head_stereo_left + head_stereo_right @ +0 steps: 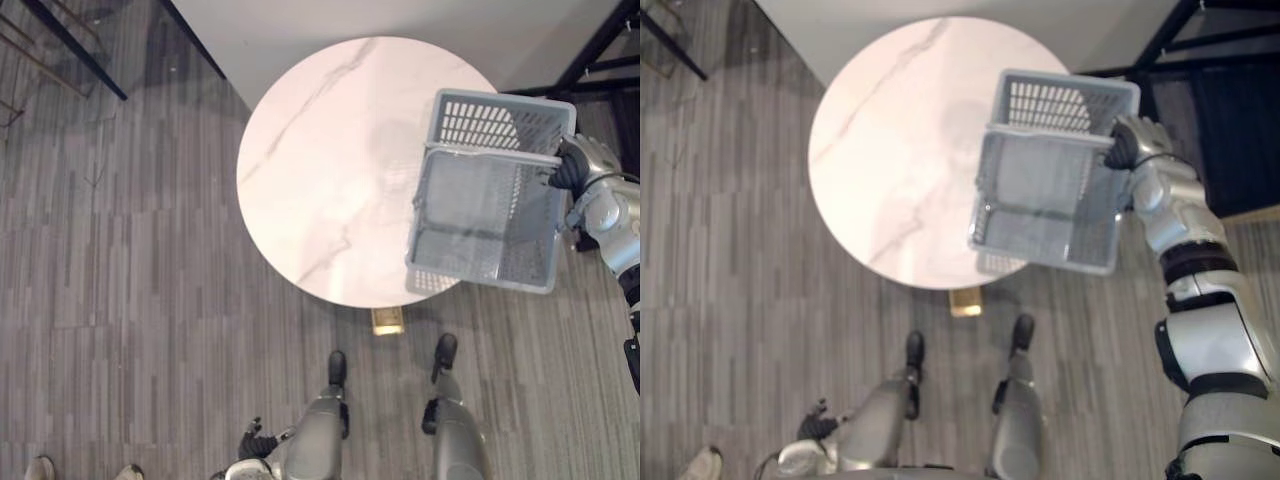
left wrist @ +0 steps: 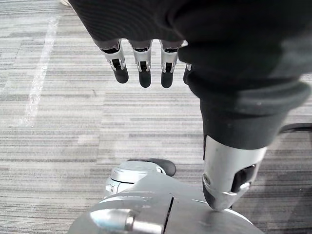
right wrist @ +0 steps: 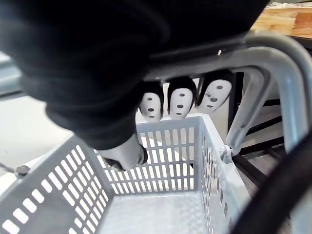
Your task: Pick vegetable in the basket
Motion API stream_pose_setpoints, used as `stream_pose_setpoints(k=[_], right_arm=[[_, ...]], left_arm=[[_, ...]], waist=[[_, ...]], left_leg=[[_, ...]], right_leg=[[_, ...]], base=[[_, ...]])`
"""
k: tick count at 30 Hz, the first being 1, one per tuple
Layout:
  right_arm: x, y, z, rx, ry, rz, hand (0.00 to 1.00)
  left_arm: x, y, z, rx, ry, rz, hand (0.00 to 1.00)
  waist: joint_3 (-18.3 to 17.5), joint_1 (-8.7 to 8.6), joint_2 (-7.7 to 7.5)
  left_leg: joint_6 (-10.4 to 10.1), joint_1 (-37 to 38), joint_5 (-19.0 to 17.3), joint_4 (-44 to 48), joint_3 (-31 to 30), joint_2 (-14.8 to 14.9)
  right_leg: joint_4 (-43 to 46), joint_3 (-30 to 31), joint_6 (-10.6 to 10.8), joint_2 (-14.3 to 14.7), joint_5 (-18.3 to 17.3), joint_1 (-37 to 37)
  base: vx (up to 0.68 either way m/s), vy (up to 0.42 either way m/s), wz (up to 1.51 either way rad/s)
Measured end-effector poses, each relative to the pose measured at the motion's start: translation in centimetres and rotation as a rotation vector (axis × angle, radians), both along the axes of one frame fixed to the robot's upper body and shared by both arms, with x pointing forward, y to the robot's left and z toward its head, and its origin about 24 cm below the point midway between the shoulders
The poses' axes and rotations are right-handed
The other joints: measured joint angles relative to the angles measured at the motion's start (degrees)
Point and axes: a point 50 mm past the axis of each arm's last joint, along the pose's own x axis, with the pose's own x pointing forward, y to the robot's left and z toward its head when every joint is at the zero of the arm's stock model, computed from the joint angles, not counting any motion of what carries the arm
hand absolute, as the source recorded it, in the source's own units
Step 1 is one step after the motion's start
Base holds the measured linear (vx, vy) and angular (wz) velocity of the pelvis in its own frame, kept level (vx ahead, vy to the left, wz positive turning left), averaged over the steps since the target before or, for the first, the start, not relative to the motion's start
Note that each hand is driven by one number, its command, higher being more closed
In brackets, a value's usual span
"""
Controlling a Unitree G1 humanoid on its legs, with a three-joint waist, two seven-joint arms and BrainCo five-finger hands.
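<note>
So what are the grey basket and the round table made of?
The basket looks like moulded plastic, matte grey: thin walls pierced with even rows of slots. The table top looks like white marble or a marble-print laminate, with grey veins and a soft sheen; I cannot tell which.

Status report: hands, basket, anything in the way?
Right hand shut on handle of grey plastic basket. Basket empty, held over right edge of round white marble table. Left hand open, low over grey striped floor.

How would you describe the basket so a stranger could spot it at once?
Find the round white table. Over its right edge is a grey basket, held by its handle in the robot's right hand. Its slotted walls set it apart.
</note>
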Motion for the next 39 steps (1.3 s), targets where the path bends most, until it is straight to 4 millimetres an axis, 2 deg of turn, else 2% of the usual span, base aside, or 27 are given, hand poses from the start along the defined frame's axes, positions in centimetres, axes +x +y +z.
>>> stream_pose_setpoints(k=[3,5,8,10,21,25,30,33,39], right_arm=[[0.1,0.6,-0.6,-0.04,0.036,0.017,1.0],[0.3,2.4,-0.7,-0.107,0.061,0.087,1.0],[0.3,4.0,-0.8,-0.145,0.077,0.155,1.0],[0.2,4.2,-2.0,-0.158,0.125,0.175,1.0],[-1.3,6.6,-6.8,-0.181,0.263,0.309,1.0],[-2.6,8.1,-7.9,-0.184,0.264,0.394,1.0],[-6.1,9.3,-10.2,-0.173,0.308,0.534,1.0],[-8.2,9.0,-10.9,-0.105,0.334,0.579,1.0],[-10.5,7.7,-12.2,-0.066,0.386,0.576,1.0]], left_arm=[[0.0,0.0,0.0,0.002,0.001,0.0,0.0],[0.1,0.2,0.1,0.007,0.0,-0.001,0.0],[0.2,0.2,0.1,0.01,0.005,-0.01,0.0],[0.3,0.3,0.1,0.019,0.011,-0.03,0.0],[-0.2,2.0,0.3,0.056,0.025,-0.016,0.0],[-1.0,2.4,0.2,0.068,0.051,-0.012,0.0],[-2.1,2.6,-0.1,0.081,0.097,-0.051,0.0],[-2.9,2.8,-0.3,0.08,0.118,-0.048,0.0],[-4.2,2.8,-0.5,0.083,0.166,-0.073,0.0]], waist=[[0.1,-0.06,-0.13],[0.0,0.02,-0.67],[0.0,-0.08,-0.7],[-0.2,-0.09,-1.01],[-3.0,-0.52,-6.25],[-4.7,-1.74,-7.33],[-9.2,-3.18,-8.6],[-11.6,-3.45,-9.05],[-15.3,-4.11,-8.76]], left_leg=[[0.0,1.0,0.0,-0.2,0.2,0.1],[0.0,2.1,0.0,-0.6,1.3,0.3],[0.0,3.0,0.0,-0.8,1.6,0.7],[0.0,3.8,0.0,-1.0,1.3,0.9],[0.0,5.0,0.0,-0.5,1.1,0.7],[-0.1,6.2,-0.1,-0.5,1.2,0.8],[-0.4,7.2,-0.7,-0.2,1.8,0.9],[-0.6,8.1,-1.1,0.0,3.0,1.1],[-1.2,9.7,-2.6,-0.1,4.9,2.1]], right_leg=[[0.0,0.2,0.0,0.1,0.0,0.9],[0.0,1.5,0.0,0.4,0.0,1.1],[-0.1,1.8,0.1,0.8,0.1,1.7],[-0.1,1.6,0.1,1.0,0.1,2.5],[-0.1,1.4,0.1,0.9,0.1,4.0],[-0.4,1.5,0.2,0.9,0.1,5.3],[-0.9,2.2,0.4,1.0,0.2,6.2],[-0.9,3.4,0.5,1.3,0.1,6.5],[-1.0,5.2,1.1,2.3,-0.9,7.0]], base=[[0.01,0.002,-0.04],[0.01,-0.003,-0.21],[0.0,-0.006,-0.09],[0.0,-0.004,0.02],[0.0,0.0,0.0],[0.0,0.001,-0.01],[0.0,0.002,-0.07],[-0.01,-0.002,-0.2],[-0.01,-0.02,-0.19]])
